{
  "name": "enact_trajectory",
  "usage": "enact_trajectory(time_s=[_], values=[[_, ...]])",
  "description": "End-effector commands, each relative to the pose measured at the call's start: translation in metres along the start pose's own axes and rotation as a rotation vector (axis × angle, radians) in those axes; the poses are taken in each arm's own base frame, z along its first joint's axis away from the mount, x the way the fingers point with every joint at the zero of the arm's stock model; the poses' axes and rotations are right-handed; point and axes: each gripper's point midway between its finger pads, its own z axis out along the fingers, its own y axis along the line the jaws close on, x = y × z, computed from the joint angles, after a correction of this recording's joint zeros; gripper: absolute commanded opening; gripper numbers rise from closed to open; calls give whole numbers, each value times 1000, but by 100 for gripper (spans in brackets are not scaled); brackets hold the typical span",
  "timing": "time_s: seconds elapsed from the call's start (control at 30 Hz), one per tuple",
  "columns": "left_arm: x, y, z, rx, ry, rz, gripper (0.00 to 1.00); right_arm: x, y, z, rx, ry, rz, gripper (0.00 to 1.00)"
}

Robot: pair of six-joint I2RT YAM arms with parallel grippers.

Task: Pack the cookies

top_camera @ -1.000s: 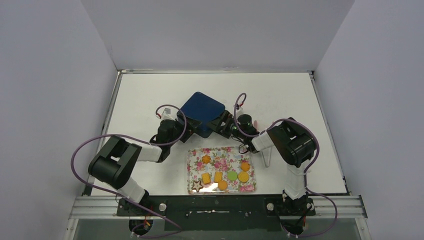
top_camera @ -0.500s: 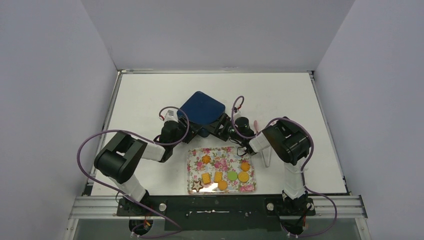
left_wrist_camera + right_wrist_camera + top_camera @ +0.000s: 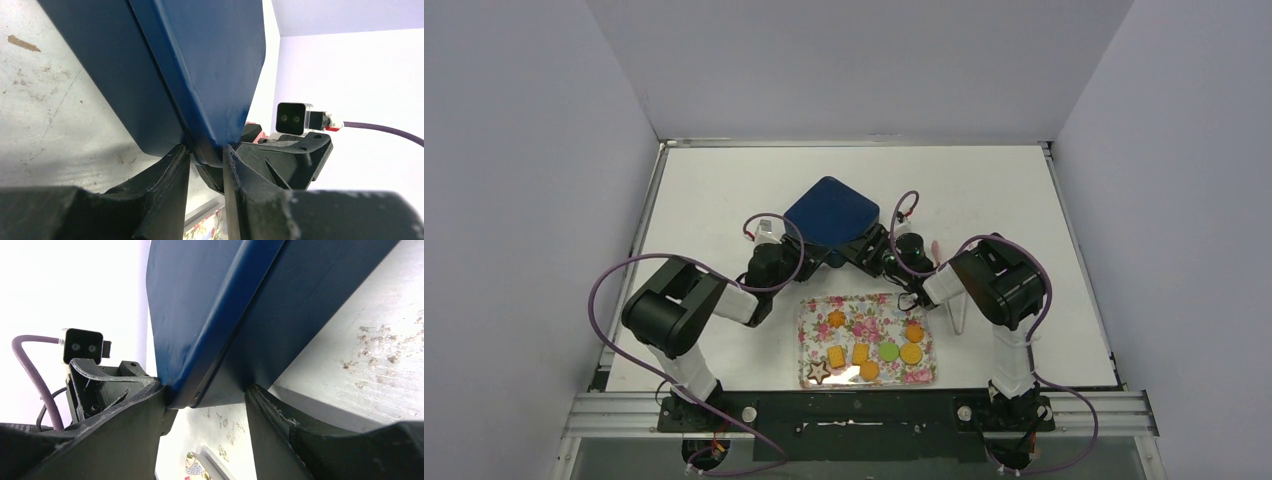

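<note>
The cookies lie on a floral tray near the front: orange rounds and squares, one green round, and a dark star. Behind the tray stands a closed dark blue box. My left gripper is shut on the lid's rim at the box's near corner. My right gripper straddles the same corner from the other side. One of its fingers rests against the lid's rim and the other against the base wall. The box's inside is hidden.
A thin white wire object stands just right of the tray, and a small pink thing lies behind the right arm. Grey walls close in the white table on three sides. The arm bases sit on the front rail.
The left jaws have closed onto the lid's rim and the right jaws have narrowed around the corner. The blue box has shifted slightly away and to the right.
</note>
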Motion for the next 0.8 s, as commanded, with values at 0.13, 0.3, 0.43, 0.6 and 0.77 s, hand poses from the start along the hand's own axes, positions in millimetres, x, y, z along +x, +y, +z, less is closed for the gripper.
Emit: enact_trajectory(time_s=[0.13, 0.3, 0.43, 0.6, 0.77], values=[[44, 84, -12, -243, 138, 40, 22, 47, -63, -4, 201, 149, -15, 33], [47, 98, -13, -290, 142, 49, 21, 53, -85, -9, 280, 162, -7, 27], [48, 111, -16, -343, 136, 60, 21, 60, -100, -13, 333, 178, -4, 18], [47, 118, -24, -372, 121, 33, 21, 69, -116, -17, 414, 196, -30, 11], [31, 92, -26, -292, 80, 39, 35, 65, -121, -24, 420, 179, -28, 9]])
